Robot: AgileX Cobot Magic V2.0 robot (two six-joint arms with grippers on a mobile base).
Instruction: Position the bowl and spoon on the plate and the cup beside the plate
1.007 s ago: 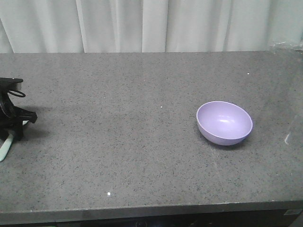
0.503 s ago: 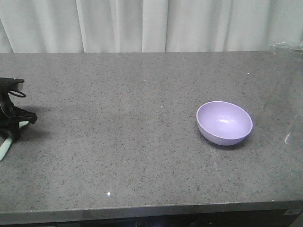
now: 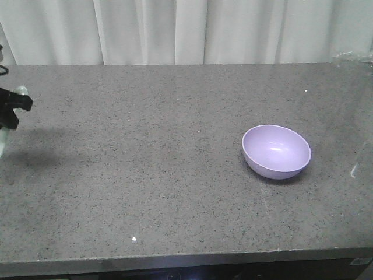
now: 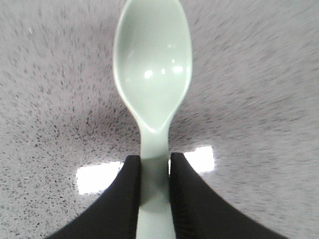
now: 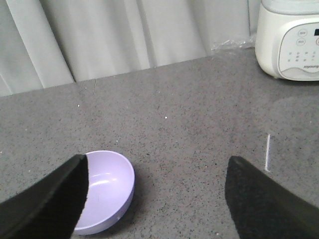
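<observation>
The lavender bowl [image 3: 276, 151] stands upright on the grey counter [image 3: 151, 175], right of centre. At the far left edge of the front view my left gripper [image 3: 13, 108] hangs above the counter. In the left wrist view that gripper [image 4: 154, 164] is shut on the flat handle of the mint-green spoon [image 4: 152, 74], whose hollow side faces the camera. My right gripper [image 5: 157, 162] is open with nothing between its fingers, and the bowl [image 5: 107, 189] lies just inside its left finger [image 5: 50, 199]. The plate and the cup are out of view.
A white kitchen appliance [image 5: 291, 40] stands at the counter's back right. White curtains [image 3: 186, 29] hang behind the counter. The counter's front edge [image 3: 186, 259] runs along the bottom of the front view.
My left gripper has lifted off the counter with the spoon and risen, leaving only a shadow where it rested. The bowl has not moved.
</observation>
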